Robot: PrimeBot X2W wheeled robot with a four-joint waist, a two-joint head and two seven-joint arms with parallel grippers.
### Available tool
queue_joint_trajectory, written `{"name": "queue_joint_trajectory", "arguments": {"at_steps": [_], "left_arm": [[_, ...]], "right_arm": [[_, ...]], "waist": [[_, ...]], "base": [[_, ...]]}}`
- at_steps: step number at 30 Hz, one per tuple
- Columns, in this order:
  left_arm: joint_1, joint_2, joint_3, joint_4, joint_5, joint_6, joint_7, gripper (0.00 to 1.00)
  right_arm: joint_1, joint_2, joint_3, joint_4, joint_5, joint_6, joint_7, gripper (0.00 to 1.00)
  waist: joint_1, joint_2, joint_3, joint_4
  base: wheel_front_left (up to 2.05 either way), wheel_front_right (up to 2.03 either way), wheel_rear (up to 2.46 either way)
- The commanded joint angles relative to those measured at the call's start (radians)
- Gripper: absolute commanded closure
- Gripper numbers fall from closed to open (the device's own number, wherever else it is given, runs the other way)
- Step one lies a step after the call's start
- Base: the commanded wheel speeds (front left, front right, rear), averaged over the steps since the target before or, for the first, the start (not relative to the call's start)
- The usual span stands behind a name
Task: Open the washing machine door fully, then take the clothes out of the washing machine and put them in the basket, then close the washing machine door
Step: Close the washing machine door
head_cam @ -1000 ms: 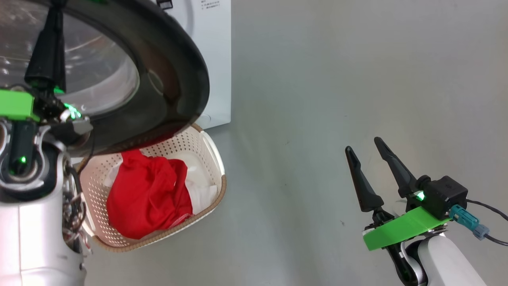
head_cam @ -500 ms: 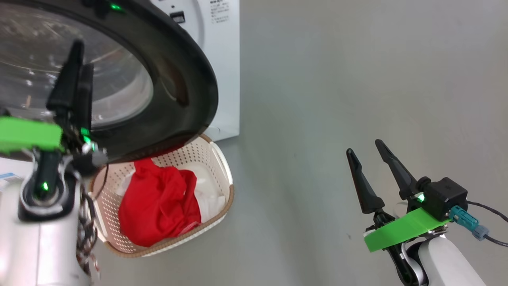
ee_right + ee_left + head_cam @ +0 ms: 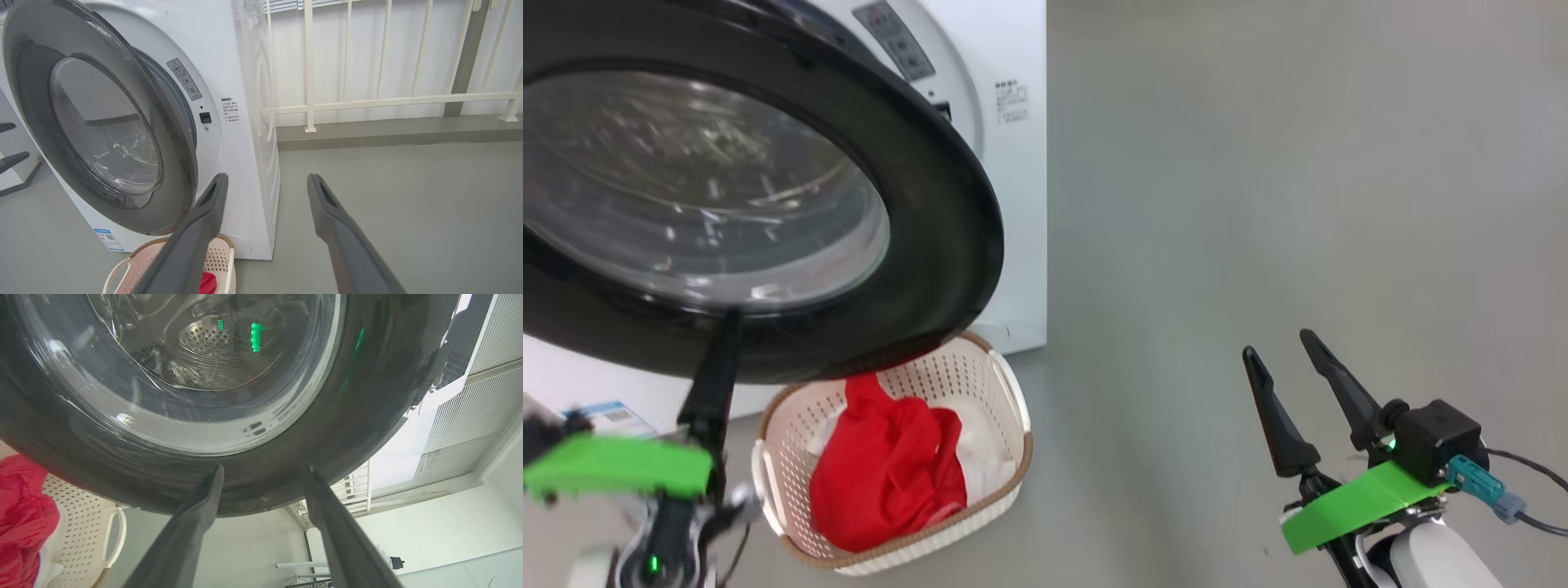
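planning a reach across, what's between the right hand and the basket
Bare grey floor lies between the right hand and the basket; nothing stands on that stretch in the head view.

We lose the washing machine door [image 3: 956, 245] past the head view's top and left edges; its black rim covers the far end of the basket [image 3: 1021, 457]; the left gripper [image 3: 727, 335] is smeared by blur; the sticker [image 3: 1010, 100] print is too small for us to read.
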Motion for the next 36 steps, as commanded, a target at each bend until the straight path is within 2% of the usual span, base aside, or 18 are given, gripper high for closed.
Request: {"name": "queue_joint_trajectory", "arguments": {"at_steps": [1,4,13,18,23,25,29,31,36], "left_arm": [[0.031,0.041,0.026,-0.036,0.026,-0.017,-0.022,0.0],[0.104,0.035,0.035,-0.05,0.048,-0.022,-0.061,0.0],[0.237,0.087,0.015,-0.107,0.262,-0.033,-0.256,0.0],[0.301,0.129,-0.018,-0.127,0.468,-0.028,-0.371,0.0],[0.346,0.16,-0.05,-0.172,0.776,0.015,-0.399,0.0],[0.361,0.156,-0.055,-0.206,0.901,0.028,-0.4,0.0],[0.391,0.11,-0.028,-0.249,1.045,0.047,-0.4,0.0],[0.402,0.082,-0.006,-0.254,1.076,0.05,-0.4,0.0],[0.415,0.028,0.056,-0.237,1.098,0.019,-0.4,0.0]], "right_arm": [[-0.003,-0.013,0.011,-0.02,0.002,0.006,-0.006,0.0],[0.009,-0.015,0.007,-0.02,0.005,0.006,-0.006,0.0],[0.035,-0.016,-0.003,-0.025,0.008,0.006,-0.006,0.0],[0.054,-0.015,-0.011,-0.031,0.008,0.006,-0.006,0.0],[0.074,-0.014,-0.023,-0.039,0.007,0.006,-0.006,0.0],[0.081,-0.014,-0.029,-0.043,0.007,0.006,-0.006,0.0],[0.089,-0.013,-0.042,-0.051,0.006,0.006,-0.006,0.0],[0.09,-0.013,-0.046,-0.055,0.005,0.006,-0.006,0.0],[0.09,-0.011,-0.053,-0.059,0.0,0.006,-0.006,0.0]], "waist": [[-0.0001,0.0,-0.054,0.014],[-0.0001,0.0,-0.08,0.016],[-0.0001,0.0,-0.128,0.033],[-0.0001,0.0,-0.15,0.036],[-0.0001,0.0,-0.161,0.036],[-0.0001,0.0,-0.162,0.037],[-0.0001,0.0,-0.159,0.036],[-0.0001,0.0,-0.157,0.035],[-0.0001,0.0,-0.148,0.03]], "base": [[0.0,0.0,0.0],[0.0,0.0,0.0],[0.0,0.0,0.0],[0.0,0.0,0.0],[0.0,0.0,0.0],[0.0,0.0,0.0],[0.0,0.0,0.0],[0.0,0.0,0.0],[0.0,0.0,0.0]]}}
